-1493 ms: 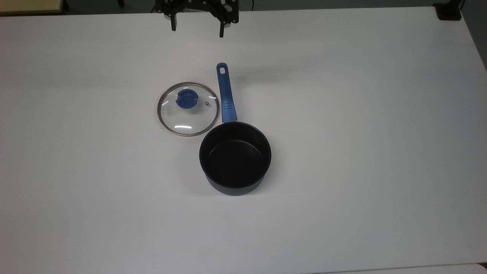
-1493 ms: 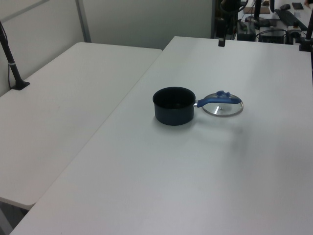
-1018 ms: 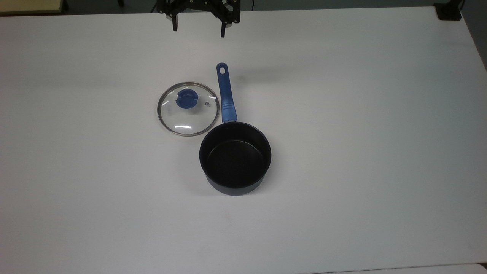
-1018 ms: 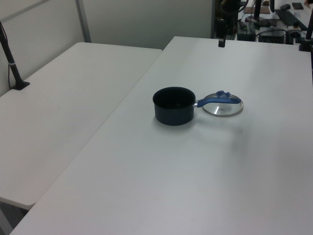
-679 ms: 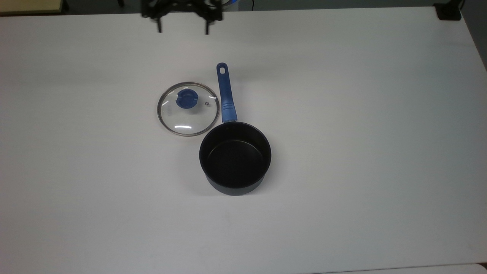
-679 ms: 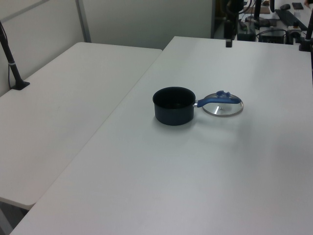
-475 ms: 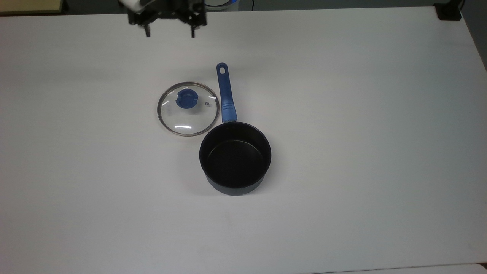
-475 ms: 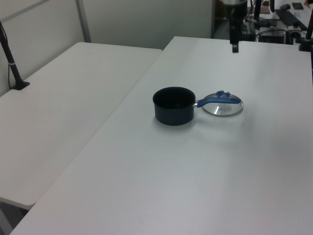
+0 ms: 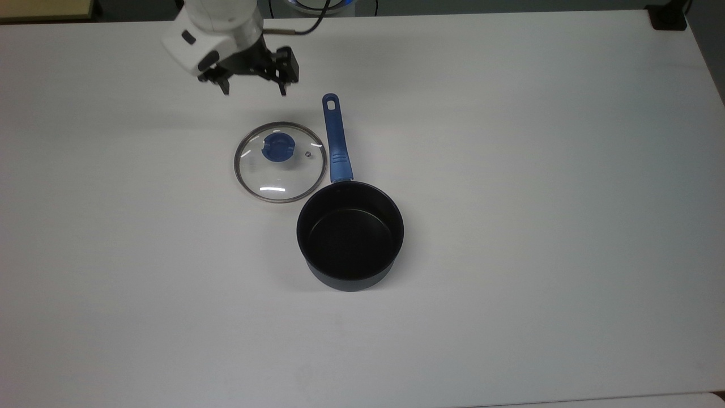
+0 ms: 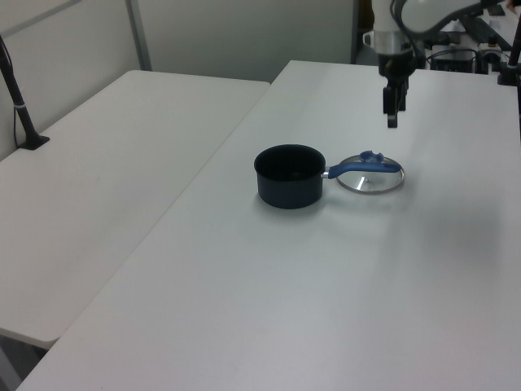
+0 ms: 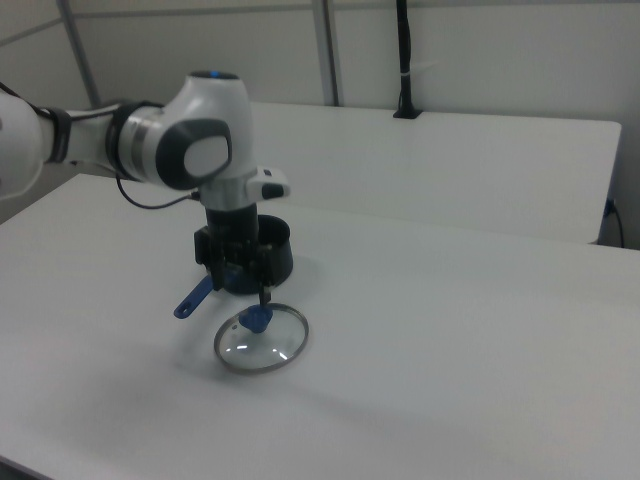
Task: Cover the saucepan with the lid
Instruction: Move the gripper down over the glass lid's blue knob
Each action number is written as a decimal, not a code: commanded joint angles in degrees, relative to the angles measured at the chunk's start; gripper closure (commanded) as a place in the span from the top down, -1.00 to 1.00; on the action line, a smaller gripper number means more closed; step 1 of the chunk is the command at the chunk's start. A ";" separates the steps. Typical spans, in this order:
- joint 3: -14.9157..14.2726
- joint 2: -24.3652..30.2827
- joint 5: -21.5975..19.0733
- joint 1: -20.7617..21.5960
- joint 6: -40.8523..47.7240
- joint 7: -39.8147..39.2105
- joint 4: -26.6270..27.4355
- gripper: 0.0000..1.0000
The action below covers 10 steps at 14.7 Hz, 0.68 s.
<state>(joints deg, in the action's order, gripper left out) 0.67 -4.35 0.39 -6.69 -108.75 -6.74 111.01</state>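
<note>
Compared with half a second earlier, the gripper [image 9: 254, 89] has come further onto the table [image 9: 538, 170] and lower, so the white arm [image 9: 212, 28] now shows in the top view, where before only the dark fingers poked in at the upper edge; lid and saucepan have not moved. The fingers [image 9: 282, 88] are spread apart and hold nothing, hanging above the table just beyond the lid [image 9: 280, 162], toward the top view's upper left of it. The lid lies flat on the table, knob up, its rim just beside the saucepan's blue handle [image 9: 335, 136] and close to the pan's wall. In the left view the handle crosses in front of the lid [image 10: 374, 180], hiding part of it; in the right view the gripper [image 11: 240, 285] covers much of the saucepan [image 11: 272, 262]. The saucepan [image 9: 350, 233] stands upright to the top view's lower right of the lid, its black inside empty.
</note>
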 commanded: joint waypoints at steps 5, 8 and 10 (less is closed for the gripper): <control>0.03 -5.67 -3.20 1.07 -16.83 4.36 5.62 1.00; 0.47 -7.69 -3.20 2.03 -20.00 7.18 5.35 0.96; 0.47 -8.66 -3.20 2.47 -21.49 8.23 5.27 0.94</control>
<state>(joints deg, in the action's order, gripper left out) 1.39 -12.17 -1.75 -5.51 -127.91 -0.69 116.21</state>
